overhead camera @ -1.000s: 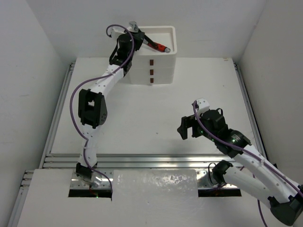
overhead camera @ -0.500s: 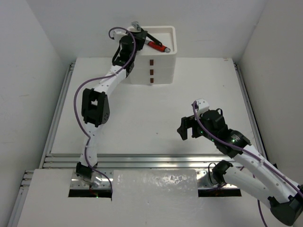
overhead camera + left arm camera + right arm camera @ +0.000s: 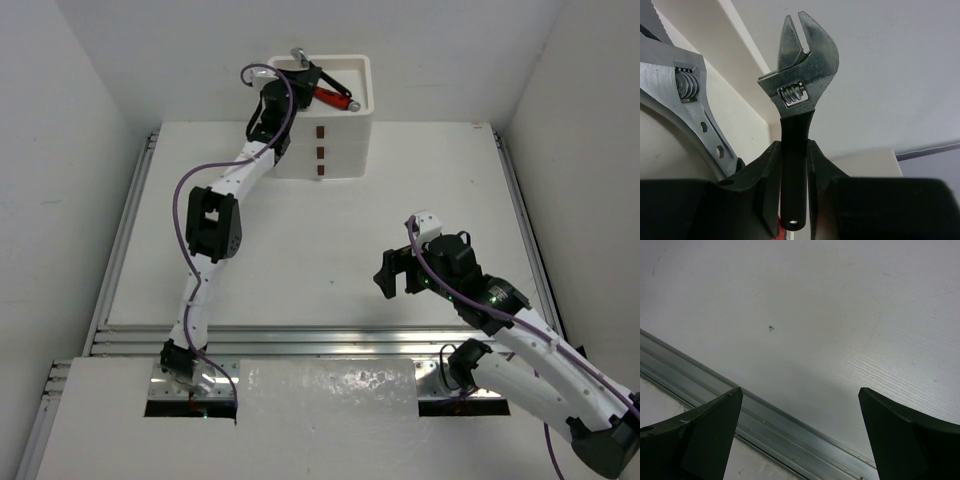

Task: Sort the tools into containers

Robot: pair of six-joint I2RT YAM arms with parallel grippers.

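Note:
My left gripper [image 3: 300, 72] is over the top tray [image 3: 364, 80] of the white drawer unit [image 3: 345, 150] at the back of the table. It is shut on the black handle of a steel adjustable wrench [image 3: 799, 80], whose head points past the fingertips. A red-handled wrench [image 3: 335, 97] lies in the tray; its large steel head [image 3: 685, 95] shows at the left of the left wrist view. My right gripper [image 3: 392, 276] is open and empty over the bare table; in the right wrist view [image 3: 800, 405] its fingers [image 3: 705, 430] stand wide apart.
The drawer unit has three small dark handles [image 3: 321, 151] on its front. Aluminium rails [image 3: 300, 340] run along the near table edge and also show in the right wrist view [image 3: 765, 425]. White walls enclose the table on three sides.
My left gripper has moved right and further over the top tray, carrying the black-handled wrench. The right arm has barely moved.

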